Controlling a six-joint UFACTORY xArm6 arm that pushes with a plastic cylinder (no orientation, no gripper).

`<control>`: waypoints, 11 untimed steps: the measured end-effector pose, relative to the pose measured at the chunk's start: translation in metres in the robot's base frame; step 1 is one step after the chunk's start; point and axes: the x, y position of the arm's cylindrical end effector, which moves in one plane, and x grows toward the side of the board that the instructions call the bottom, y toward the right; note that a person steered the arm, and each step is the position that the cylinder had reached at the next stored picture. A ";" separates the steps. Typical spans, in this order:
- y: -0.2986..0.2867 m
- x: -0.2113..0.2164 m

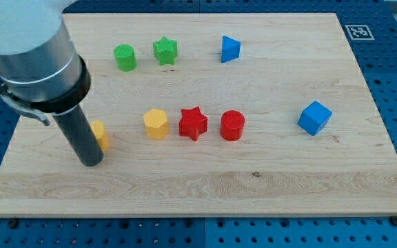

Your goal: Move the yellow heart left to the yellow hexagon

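Yellow heart (pixel 101 134), partly hidden, lies left of the yellow hexagon (pixel 156 124), apart.

Pale, matt wooden board (pixel 267 172); smooth blocks; dark matt rod.

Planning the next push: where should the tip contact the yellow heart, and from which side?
No grip possible, only a push. The yellow heart sits at the view's left of the yellow hexagon, half hidden behind my tip, which already stands at its left. Contact its left face and push toward the view's right and slightly up; the path to the hexagon looks clear.
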 end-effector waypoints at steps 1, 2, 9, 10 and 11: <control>0.000 -0.017; 0.000 -0.035; -0.012 -0.072; 0.005 -0.071; -0.019 -0.068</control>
